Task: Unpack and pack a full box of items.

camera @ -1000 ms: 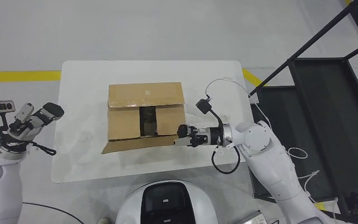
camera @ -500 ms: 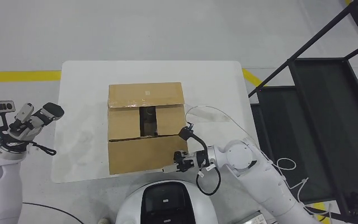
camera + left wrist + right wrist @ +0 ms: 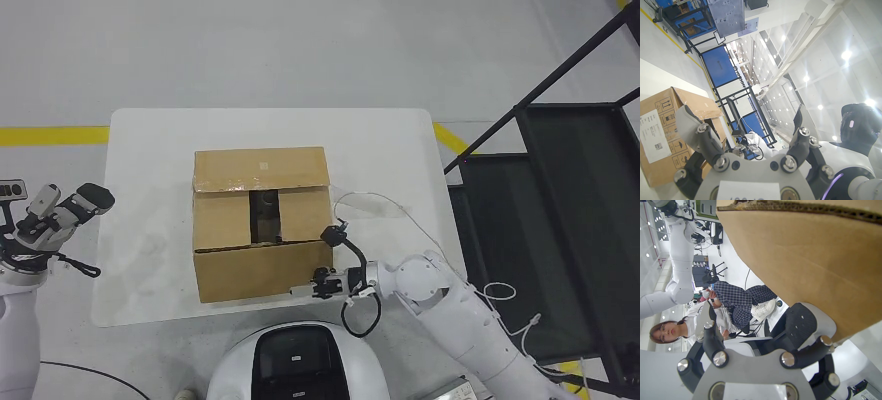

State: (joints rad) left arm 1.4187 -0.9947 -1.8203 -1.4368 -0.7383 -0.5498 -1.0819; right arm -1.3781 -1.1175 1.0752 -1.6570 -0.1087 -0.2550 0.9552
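**Box mid-table with its near flap turned down, both pincers spread and empty**

Off the left edge of the tabletop (image 3: 150, 150), the left gripper (image 3: 72, 207) hangs over the floor, well apart from the cardboard. In its own wrist view the left gripper (image 3: 742, 113) is spread wide with nothing between the fingers (image 3: 687, 117).

The box (image 3: 260, 225) sits about midway between the left and right edges, nearer the near edge than the far one. In the left wrist view, the box (image 3: 687, 102) has printed labels on its side wall. Its far flap (image 3: 262, 167) lies folded over the top. The two side flaps (image 3: 220, 220) are folded inward with a gap between them, and a dark item (image 3: 265, 212) shows in that gap; what it is cannot be told. The near flap (image 3: 255, 272) is turned outward and down toward the near edge.

At the right end of that flap, close to the near edge, is the right gripper (image 3: 313, 287). In its wrist view the right gripper (image 3: 753, 317) is parted and holds nothing, and one of its fingers (image 3: 800, 321) sits right by the cardboard (image 3: 800, 256); contact cannot be told. A white cable (image 3: 385, 205) loops above the tabletop toward the right edge. Beyond that edge stands a dark metal rack (image 3: 540, 190).
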